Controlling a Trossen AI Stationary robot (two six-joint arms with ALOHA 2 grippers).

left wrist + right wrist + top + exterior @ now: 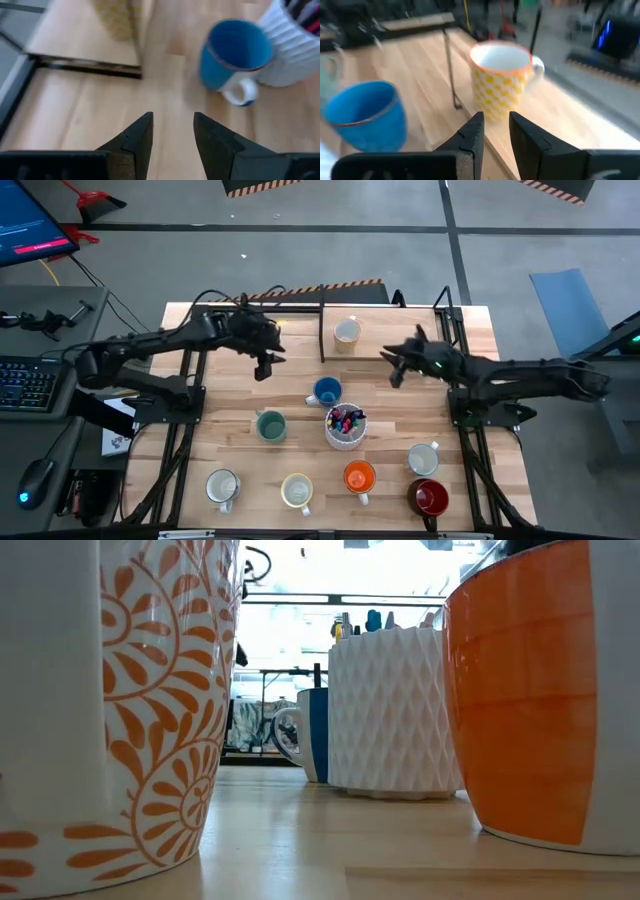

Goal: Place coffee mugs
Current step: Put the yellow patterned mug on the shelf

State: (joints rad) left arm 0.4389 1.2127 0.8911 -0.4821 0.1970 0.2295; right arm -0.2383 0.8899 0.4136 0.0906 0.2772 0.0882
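Eight mugs stand upright on the wooden table point(200, 440). The pale yellow checked mug point(347, 332) point(501, 80) is at the far side. The blue mug point(326, 391) point(232, 55) and the teal mug point(270, 425) are mid-table. White point(222, 486), cream point(297, 490), orange point(359, 477), grey-white point(423, 459) and dark red point(430, 497) mugs stand along the near edge. My left gripper point(263, 368) point(172, 120) is open and empty, above the table to the left of the blue mug. My right gripper point(396, 372) point(496, 120) is slightly open and empty, to the right of the yellow mug.
A white ribbed cup of coloured pens point(345, 425) point(395, 710) stands just near of the blue mug. A thin black metal frame point(322, 330) point(451, 70) stands at the far side beside the yellow mug. In the low view a patterned mug point(100, 710) and the orange mug point(540, 690) fill the foreground.
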